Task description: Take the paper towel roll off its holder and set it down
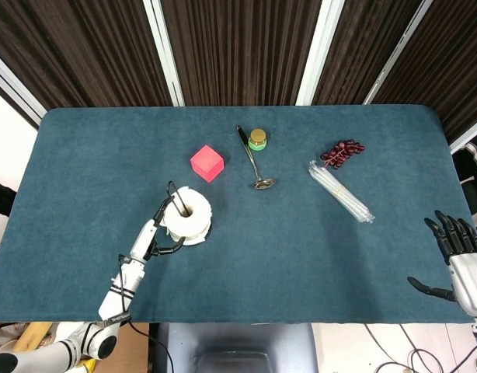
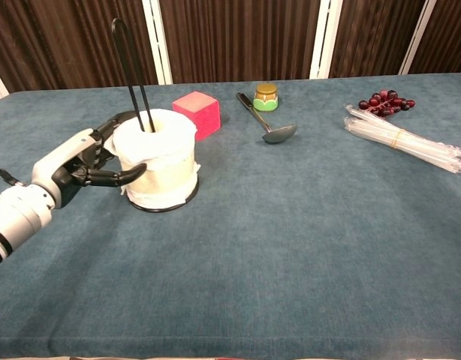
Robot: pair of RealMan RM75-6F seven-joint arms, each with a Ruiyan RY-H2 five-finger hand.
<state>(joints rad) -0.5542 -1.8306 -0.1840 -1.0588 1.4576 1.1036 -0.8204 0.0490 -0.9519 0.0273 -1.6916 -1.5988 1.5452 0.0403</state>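
The left hand wraps its fingers around the side of the paper towel roll, gripping it; the roll sits upright on its black wire holder at the left of the table. The right hand hangs at the table's right edge, fingers spread, holding nothing. A pink cube lies just behind the roll.
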